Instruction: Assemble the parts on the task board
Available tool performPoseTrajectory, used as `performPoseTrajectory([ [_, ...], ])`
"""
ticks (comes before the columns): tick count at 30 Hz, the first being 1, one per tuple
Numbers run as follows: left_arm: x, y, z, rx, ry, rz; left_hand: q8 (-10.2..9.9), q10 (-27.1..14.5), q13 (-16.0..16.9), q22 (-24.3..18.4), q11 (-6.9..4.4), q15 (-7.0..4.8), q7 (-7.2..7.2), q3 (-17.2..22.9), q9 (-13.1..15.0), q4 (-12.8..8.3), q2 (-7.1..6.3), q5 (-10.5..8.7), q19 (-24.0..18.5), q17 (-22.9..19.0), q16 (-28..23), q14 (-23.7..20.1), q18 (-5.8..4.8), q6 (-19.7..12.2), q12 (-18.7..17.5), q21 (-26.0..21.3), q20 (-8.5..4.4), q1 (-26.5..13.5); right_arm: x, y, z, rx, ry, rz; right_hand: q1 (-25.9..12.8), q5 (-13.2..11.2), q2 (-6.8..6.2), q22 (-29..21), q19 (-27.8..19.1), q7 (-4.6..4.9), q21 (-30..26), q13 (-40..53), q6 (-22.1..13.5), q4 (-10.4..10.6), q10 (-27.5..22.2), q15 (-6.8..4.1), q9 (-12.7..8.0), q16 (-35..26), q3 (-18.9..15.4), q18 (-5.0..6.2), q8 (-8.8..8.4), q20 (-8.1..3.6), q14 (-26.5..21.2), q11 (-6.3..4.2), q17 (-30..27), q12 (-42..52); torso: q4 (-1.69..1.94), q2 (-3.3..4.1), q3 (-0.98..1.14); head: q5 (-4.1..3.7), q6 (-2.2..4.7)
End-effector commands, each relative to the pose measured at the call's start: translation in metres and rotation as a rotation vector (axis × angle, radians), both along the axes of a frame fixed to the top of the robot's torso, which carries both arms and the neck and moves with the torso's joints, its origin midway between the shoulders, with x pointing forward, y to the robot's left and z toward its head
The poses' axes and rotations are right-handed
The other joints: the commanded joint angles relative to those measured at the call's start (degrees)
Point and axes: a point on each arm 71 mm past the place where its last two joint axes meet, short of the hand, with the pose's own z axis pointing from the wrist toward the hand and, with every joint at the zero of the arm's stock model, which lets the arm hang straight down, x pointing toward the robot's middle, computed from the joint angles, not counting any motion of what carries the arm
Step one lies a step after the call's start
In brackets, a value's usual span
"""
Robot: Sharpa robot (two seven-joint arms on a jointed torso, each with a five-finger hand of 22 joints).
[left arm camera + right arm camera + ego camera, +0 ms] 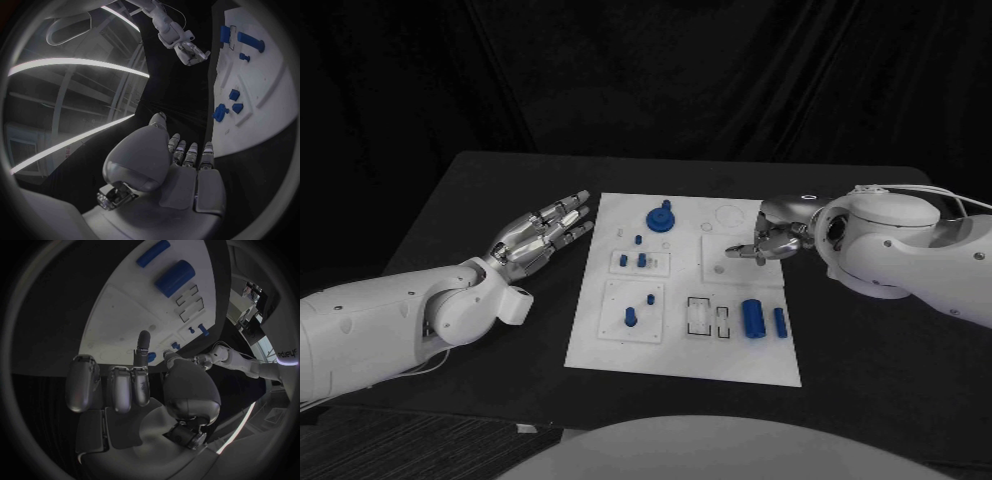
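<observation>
- Parts lie scattered over the white board, which sits in the middle of the head view on the black table; none is in either robot hand.
- Left robot hand is held wide open above the table, just beside the board's left edge, fingers straight and apart, holding nothing. I judge it is parked there to keep off the work area.
- Right robot hand hangs over the board's upper right part. Most fingers are curled in and one is stretched out toward the board; nothing shows between them. It looks posed to poke or press at a spot rather than to grasp, though the head view does not show whether it touches.
- Knobbed round piece stands near the board's top middle, left of the right robot hand.
- Small pegs stand in the left-hand panels, with another peg lower down.
- Thick cylinder and a slimmer bar lie at lower right, beside empty rectangular slots.
- Assembly seems barely begun: the slots are unfilled and the two large pieces lie loose beside them.
- Nothing blocks the way from the right robot hand down to the cylinder; the hand itself hangs over the board's right edge and hides part of it from the head view.
</observation>
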Motion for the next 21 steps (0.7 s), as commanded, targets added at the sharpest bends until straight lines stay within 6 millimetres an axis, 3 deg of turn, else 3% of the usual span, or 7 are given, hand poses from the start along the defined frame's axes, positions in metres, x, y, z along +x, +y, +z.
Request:
performPoseTrajectory([
  [1, -0.001, -0.001, 0.003, -0.026, -0.031, 0.005, 1.07, 0.22, -0.33, -0.26, 0.48, 0.36, 0.2, 2.04, 0.63, -0.91, 0.08, 1.02, 0.66, -0.43, -0.55, 0.46, 0.24, 0.68, 1.0, -0.82, 0.18, 0.89, -0.005, -0.009, -0.014, -0.095, 0.186, -0.095, -2.21, 1.72, 0.05, 10.71, -0.42, 0.09, -2.04, 15.65, 0.73, 0.07, 6.56, -0.23, 1.03, 1.14, -1.82, 1.82, 1.18, -0.34, 6.31, -0.59, 15.69, 0.95, 0.08, -0.05, -0.02, -0.12, -0.01],
  [8, -0.001, -0.001, 0.003, -0.028, -0.032, 0.004, 1.12, 0.25, -0.31, -0.27, 0.5, 0.31, 0.22, 2.06, 0.64, -0.92, 0.07, 1.06, 0.66, -0.43, -0.55, 0.46, 0.26, 0.8, 1.11, -0.82, 0.15, 0.93, -0.008, -0.009, -0.017, -0.103, 0.242, -0.104, -0.43, 3.15, 1.24, 9.72, -2.29, 0.35, -5.59, 15.65, 0.28, -0.4, 6.56, 0.1, 1.31, 1.14, -2.04, 2.53, 0.37, -0.04, 6.31, -0.42, 15.69, 0.95, 0.12, 0.05, 0.0, -0.3, -0.01],
  [12, -0.001, -0.002, 0.003, -0.028, -0.031, 0.002, 1.13, 0.27, -0.32, -0.27, 0.53, 0.26, 0.24, 2.08, 0.64, -0.94, 0.06, 1.09, 0.66, -0.43, -0.55, 0.46, 0.28, 0.81, 1.05, -0.82, 0.13, 0.96, -0.013, -0.006, -0.018, -0.102, 0.26, -0.095, 0.91, 4.49, 1.28, 9.64, -2.41, 0.37, -5.85, 15.65, 0.19, -0.39, 6.56, 0.09, 1.39, 1.14, -2.14, 2.59, -0.02, -0.03, 6.31, -0.41, 15.69, 0.95, 0.11, 0.0, -0.01, -0.35, -0.01],
  [21, 0.0, -0.002, 0.002, -0.023, -0.025, 0.002, 1.12, 0.26, -0.33, -0.28, 0.57, 0.24, 0.27, 2.09, 0.63, -0.95, 0.06, 1.1, 0.66, -0.43, -0.55, 0.46, 0.29, 0.73, 0.98, -0.83, 0.12, 0.98, -0.025, -0.004, -0.027, -0.127, 0.316, -0.068, 1.08, 4.53, 1.2, 9.49, -2.7, 0.82, -6.44, 15.65, -0.93, -0.18, 6.56, 0.31, 1.17, 1.14, -2.91, 2.68, -1.21, 0.13, 6.31, -0.1, 15.69, 0.95, 0.02, -0.05, 0.0, -0.38, -0.01],
])
